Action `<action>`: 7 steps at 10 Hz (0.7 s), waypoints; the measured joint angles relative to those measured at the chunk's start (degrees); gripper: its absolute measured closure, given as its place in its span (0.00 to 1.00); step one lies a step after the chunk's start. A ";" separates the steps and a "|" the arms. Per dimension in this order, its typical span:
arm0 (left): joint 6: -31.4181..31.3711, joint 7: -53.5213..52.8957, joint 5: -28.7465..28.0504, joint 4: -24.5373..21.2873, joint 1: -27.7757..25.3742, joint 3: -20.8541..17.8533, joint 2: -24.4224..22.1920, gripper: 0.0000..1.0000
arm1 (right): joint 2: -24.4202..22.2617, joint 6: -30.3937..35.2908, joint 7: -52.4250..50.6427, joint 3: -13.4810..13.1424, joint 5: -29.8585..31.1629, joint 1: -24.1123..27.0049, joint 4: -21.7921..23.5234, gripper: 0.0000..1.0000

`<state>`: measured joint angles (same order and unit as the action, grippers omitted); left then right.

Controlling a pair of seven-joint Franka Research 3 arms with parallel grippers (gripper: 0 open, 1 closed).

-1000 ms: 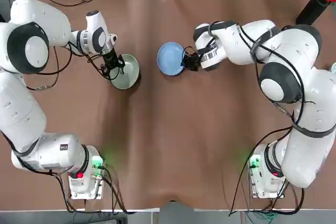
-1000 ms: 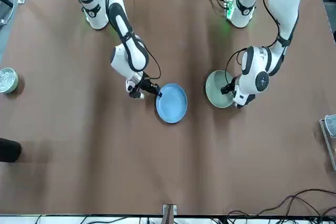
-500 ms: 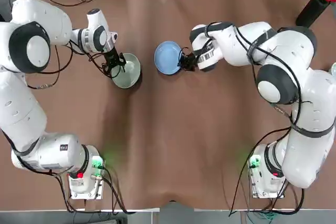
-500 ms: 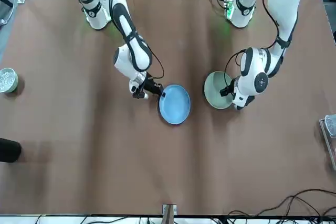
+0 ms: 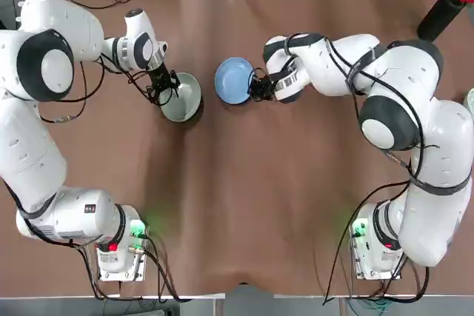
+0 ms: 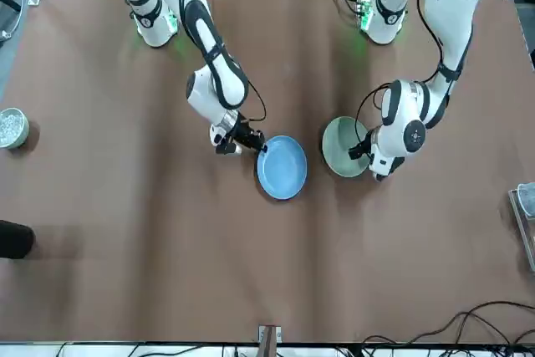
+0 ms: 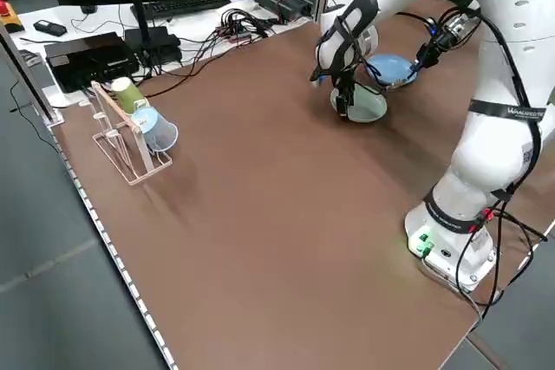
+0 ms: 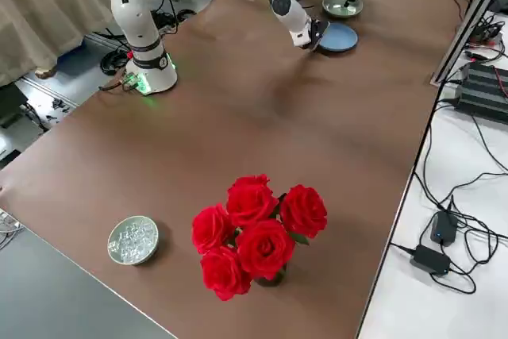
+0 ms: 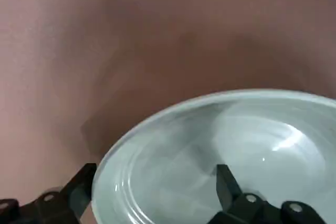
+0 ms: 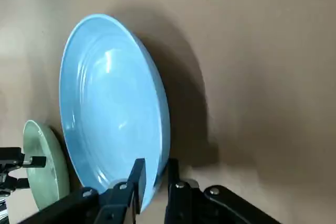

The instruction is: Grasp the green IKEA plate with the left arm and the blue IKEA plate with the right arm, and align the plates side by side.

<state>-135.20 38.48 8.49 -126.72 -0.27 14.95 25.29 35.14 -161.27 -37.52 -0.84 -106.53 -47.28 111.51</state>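
Two round plates, equally wide every way, face hollow side up in the far half of your table [image 5: 237, 205]: your left gripper [image 9: 156, 170] stands spread astride the green plate's [image 5: 185, 101] rim, your right gripper [image 10: 156, 163] clamped on the blue plate's [image 5: 233, 79].

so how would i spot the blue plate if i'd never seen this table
On the brown table, look between the two white robot arms' ends. The light-blue round plastic plate is by the right arm; its neighbour is pale mint-green.
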 joint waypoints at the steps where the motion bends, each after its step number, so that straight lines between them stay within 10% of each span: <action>1: 0.01 0.96 0.00 0.00 0.07 0.00 0.05 0.00 | 0.06 0.00 0.00 -0.03 0.00 0.00 -0.08 0.76; 7: 0.38 12.97 0.06 -0.50 2.88 0.08 0.08 0.00 | 1.60 0.00 0.01 -0.01 -0.01 -0.16 -2.76 0.76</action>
<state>-134.82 51.45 8.55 -127.22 2.61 15.03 25.36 36.74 -161.27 -37.51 -0.85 -106.54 -47.44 108.76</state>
